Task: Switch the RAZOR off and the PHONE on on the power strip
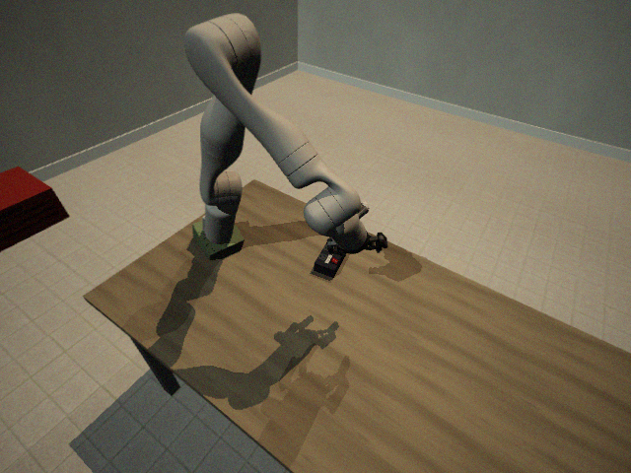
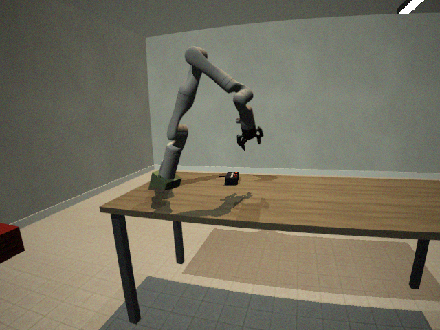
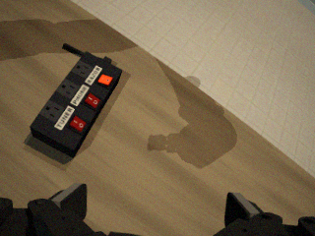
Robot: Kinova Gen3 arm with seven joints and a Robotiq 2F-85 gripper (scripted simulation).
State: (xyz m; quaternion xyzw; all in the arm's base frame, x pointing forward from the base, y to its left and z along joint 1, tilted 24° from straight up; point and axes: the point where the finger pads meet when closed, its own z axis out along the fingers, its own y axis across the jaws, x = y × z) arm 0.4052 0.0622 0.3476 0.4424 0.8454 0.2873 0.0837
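Observation:
The black power strip (image 1: 328, 263) (image 2: 232, 177) (image 3: 58, 133) lies flat and right way up on the wooden table (image 1: 433, 356) (image 2: 320, 199) (image 3: 132, 177), near the table's far edge. In the wrist view it shows three red rocker switches in a row. The one nearest the cord end (image 3: 105, 79) glows bright, and the other two (image 3: 93, 100) (image 3: 79, 124) are darker. The white labels beside them bear short printed words. My gripper (image 1: 381, 242) (image 2: 251, 142) (image 3: 156, 205) is open and empty. It hangs well above the table, a little to the right of the strip.
The arm's green base (image 1: 216, 242) (image 2: 163, 181) stands at the table's left end, left of the strip. A red box (image 1: 20, 203) (image 2: 8, 241) sits on the floor far to the left. The table edge runs just behind the strip.

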